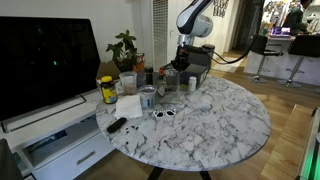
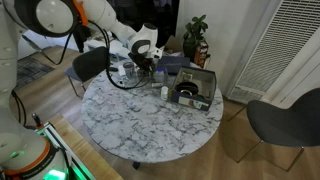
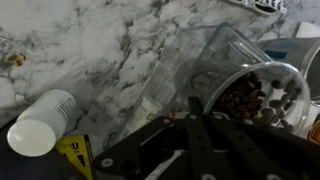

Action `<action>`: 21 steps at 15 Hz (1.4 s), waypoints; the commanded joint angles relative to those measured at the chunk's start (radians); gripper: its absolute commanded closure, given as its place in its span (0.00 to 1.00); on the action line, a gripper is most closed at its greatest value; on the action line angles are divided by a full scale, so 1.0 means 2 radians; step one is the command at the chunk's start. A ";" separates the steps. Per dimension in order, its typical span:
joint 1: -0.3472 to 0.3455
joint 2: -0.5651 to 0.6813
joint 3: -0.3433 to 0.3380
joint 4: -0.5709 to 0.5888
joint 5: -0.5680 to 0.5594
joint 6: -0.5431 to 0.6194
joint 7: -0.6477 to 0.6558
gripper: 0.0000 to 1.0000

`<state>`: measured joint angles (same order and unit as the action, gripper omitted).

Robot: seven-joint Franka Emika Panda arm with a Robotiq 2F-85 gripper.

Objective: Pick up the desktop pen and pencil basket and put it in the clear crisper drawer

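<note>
Wrist view: my end effector (image 3: 196, 122), closed, is holding the clear basket by its rim; the drawer (image 2: 207, 78) is waiting.

The table top (image 1: 215, 120) looks like white marble veined in grey, smooth with a soft sheen. The floor (image 1: 295, 130) is wood plank. The clear crisper drawer (image 2: 208, 78) looks like see-through plastic. In the wrist view the basket (image 3: 250, 80) is clear and glossy, and the white bottle (image 3: 40, 125) is matt plastic.
</note>
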<state>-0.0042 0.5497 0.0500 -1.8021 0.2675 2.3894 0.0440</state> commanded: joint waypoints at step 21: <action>0.021 0.080 0.002 0.074 -0.073 -0.017 -0.016 0.71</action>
<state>0.0415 0.6945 0.0517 -1.6802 0.1456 2.3865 0.0350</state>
